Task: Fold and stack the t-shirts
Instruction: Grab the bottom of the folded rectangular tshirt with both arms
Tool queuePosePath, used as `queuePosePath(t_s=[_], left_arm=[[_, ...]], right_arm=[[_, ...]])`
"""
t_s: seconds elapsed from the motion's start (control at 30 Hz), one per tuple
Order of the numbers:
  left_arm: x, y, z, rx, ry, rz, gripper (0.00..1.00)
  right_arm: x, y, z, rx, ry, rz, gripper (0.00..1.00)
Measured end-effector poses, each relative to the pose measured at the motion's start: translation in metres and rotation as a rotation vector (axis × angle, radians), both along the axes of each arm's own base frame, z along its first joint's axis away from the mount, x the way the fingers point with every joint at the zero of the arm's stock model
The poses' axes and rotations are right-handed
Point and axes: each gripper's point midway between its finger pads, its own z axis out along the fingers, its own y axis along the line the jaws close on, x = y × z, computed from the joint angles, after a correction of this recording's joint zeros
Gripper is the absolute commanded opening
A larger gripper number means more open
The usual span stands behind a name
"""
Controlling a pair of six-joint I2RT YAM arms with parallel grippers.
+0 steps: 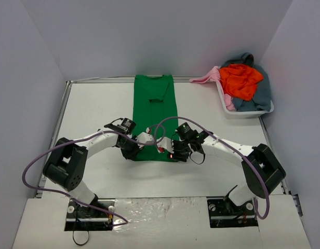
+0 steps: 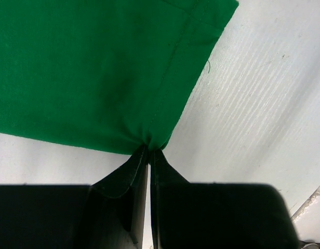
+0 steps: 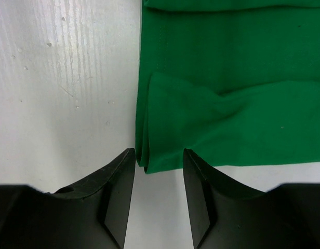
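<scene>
The left pincer (image 2: pixel 148 154) was pressed together on the green t-shirt (image 1: pixel 155 111), pinching its near left corner so that the cloth puckered into the tips. The right pincer (image 3: pixel 159 163) stood spread at the shirt's near right corner. The stacked edges of the folded cloth lay just between its two tips, with nothing gripped yet. I could not tell whether those tips touched the desk (image 1: pixel 97 109).

The shirt lay flat as a long narrow strip, already folded in from both sides. Its long axis ran straight away from the arms, with the collar at the far end and the hem at the near end. So the whole garment stretched out ahead of both pincers, and each arm sat at its own corner of the hem, neither one nearer than the other.

To my eye the next move hung on that: the right pincer would need to close on its corner to match the left. Then the pair could carry the hem along the strip toward the collar.

Well off to the far right of the green shirt sat a white tub (image 1: pixel 248 112). An orange-red shirt (image 1: pixel 242 80) was heaped on top of it, a grey-blue shirt (image 1: pixel 261 93) lay around that, and a pale pink shirt (image 1: pixel 209 77) spilled over its left rim.
</scene>
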Motion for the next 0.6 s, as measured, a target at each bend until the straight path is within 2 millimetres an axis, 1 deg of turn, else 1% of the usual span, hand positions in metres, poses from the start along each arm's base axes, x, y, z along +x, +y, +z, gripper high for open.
queuePosePath(t_s=[0.27,0.5,0.6], left_arm=[[0.001,0.002,0.0,0.001,0.002,0.007,0.02],[0.001,0.002,0.0,0.002,0.004,0.009,0.02],[0.001,0.002,-0.001,0.001,0.007,0.012,0.02]], right_arm=[[-0.003,0.004,-0.02,-0.041,0.034,0.017,0.39],[-0.004,0.005,-0.03,-0.06,0.048,0.027,0.39],[-0.001,0.006,-0.031,-0.063,0.044,0.028,0.39]])
